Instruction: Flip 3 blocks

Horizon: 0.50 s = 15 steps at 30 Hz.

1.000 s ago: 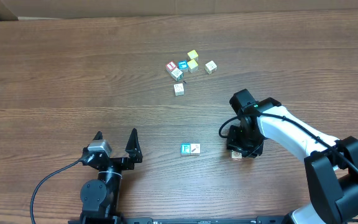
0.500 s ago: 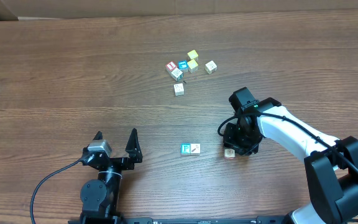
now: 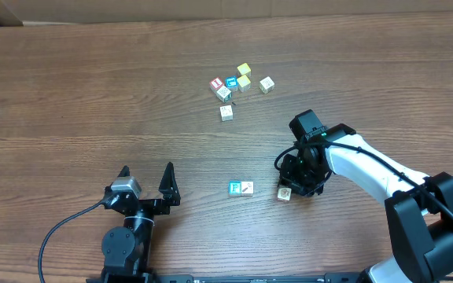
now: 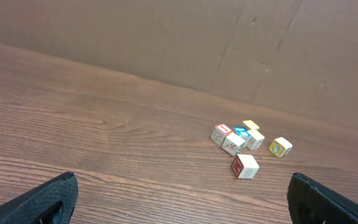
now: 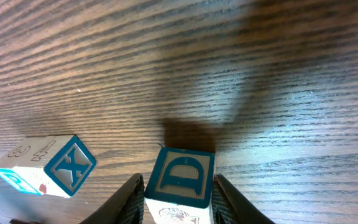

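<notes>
While the right gripper point(image 3: 296, 182) reaches down near the front of the table, the D block point(image 5: 180, 179) sits between its two fingers point(image 5: 131, 198). They press on both of its sides, so the jaws are partly closed and have hold of this block. Its teal-framed face with the letter D looks up to the wrist camera, and a dark shadow lies on the wood just behind it. From overhead the same block looks pale and turned at an angle, at the lower left edge of the gripper. To its left, near but apart from it, the blue-and-white block point(image 3: 235, 188) and the cream block point(image 3: 247, 188) stand touching, side by side; the right wrist view shows a blue X on one side of this pair. Further back, well apart, lies a loose cluster of cubes point(image 3: 234, 85), among them a red-faced cube point(image 3: 217, 82) and two yellow cubes point(image 3: 244, 69), with a single cube point(image 3: 226, 112) a little in front of the others. The left gripper point(image 3: 146, 179) rests at the front left with its jaws spread fully wide and nothing between them, and a black cable point(image 3: 57, 229) curves away from its arm. The table point(image 3: 93, 86) is brown wood with a strong grain running across it and a dull shine. Behind its far edge stands a creased cardboard wall point(image 4: 166, 37).
</notes>
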Each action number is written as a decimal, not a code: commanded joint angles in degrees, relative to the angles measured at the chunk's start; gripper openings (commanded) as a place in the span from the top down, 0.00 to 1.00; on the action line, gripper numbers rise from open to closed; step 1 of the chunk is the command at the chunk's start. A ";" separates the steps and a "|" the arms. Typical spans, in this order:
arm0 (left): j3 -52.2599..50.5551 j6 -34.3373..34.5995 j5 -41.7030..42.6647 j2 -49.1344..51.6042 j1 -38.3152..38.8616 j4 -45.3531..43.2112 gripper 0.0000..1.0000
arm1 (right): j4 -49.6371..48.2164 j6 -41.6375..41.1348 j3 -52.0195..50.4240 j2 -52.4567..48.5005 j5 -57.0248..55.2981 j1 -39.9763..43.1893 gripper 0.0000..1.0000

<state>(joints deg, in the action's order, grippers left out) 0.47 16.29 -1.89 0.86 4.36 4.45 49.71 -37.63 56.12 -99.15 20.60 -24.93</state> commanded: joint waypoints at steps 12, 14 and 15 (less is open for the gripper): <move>-0.20 -0.87 0.44 -0.61 -0.26 -0.11 0.00 | -1.27 -4.61 -0.72 0.79 0.76 -0.63 0.74; -0.20 -0.87 0.44 -0.61 -0.26 -0.11 0.00 | -1.60 -4.63 -0.72 0.79 0.76 -0.63 0.75; -0.20 -0.90 0.44 -0.61 -0.26 -0.11 0.00 | -1.70 -4.61 -0.72 0.79 0.76 -0.63 0.75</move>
<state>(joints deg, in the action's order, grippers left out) 0.47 16.29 -1.89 0.86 4.36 4.45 48.62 -41.80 55.79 -99.15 21.37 -25.28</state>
